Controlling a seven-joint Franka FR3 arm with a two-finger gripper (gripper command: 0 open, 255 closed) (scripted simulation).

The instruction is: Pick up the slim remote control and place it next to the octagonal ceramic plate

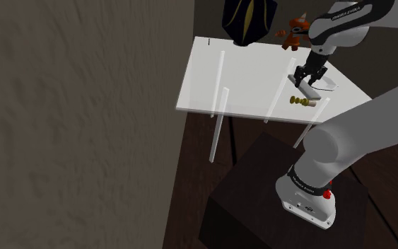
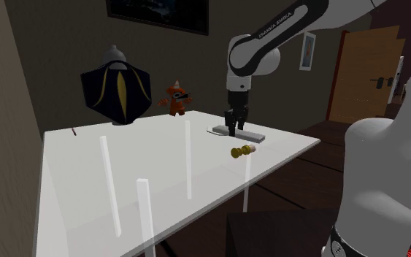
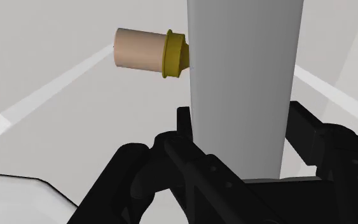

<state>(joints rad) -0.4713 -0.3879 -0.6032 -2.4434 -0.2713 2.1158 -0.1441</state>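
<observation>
The slim remote is a plain grey bar, and my black gripper is shut on it, one finger on each long side. In the shoulder view the gripper points down over the remote at the white table's right end. Beside it lies the flat white octagonal plate. In the second exterior view the gripper clasps the remote, whose free end reaches right, low over the tabletop; the plate's thin rim shows just left of it. Whether the remote rests on the table I cannot tell.
A small brass piece with a cork-coloured end lies near the table's front edge, close to the remote. Farther back are an orange toy figure and a black-and-gold shield-shaped object. Pale upright legs show through the white table.
</observation>
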